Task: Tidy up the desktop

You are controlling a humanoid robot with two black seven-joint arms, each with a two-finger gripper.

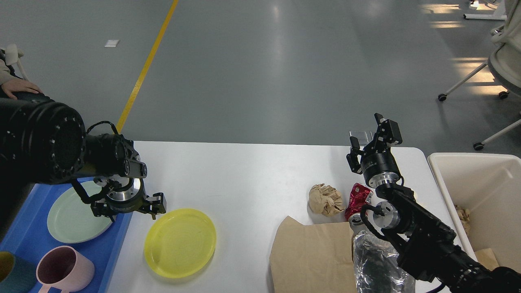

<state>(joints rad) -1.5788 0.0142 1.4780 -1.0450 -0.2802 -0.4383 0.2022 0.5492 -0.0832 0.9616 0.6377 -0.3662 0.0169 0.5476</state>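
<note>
The white desktop holds a yellow plate at the front left. Further right lie a crumpled brown paper ball, a crushed red can, a flat brown paper sheet and a crinkled silver foil piece. My left gripper hangs over the blue tray's right edge, between the green plate and the yellow plate. Its fingers look spread and it holds nothing. My right gripper is open and empty. It is raised over the desk's far right edge, beyond the can.
The blue tray at the left carries the green plate, a pink mug and a teal cup. A cream-white bin with paper scraps stands right of the desk. A person's hand is at far left and an office chair at far right.
</note>
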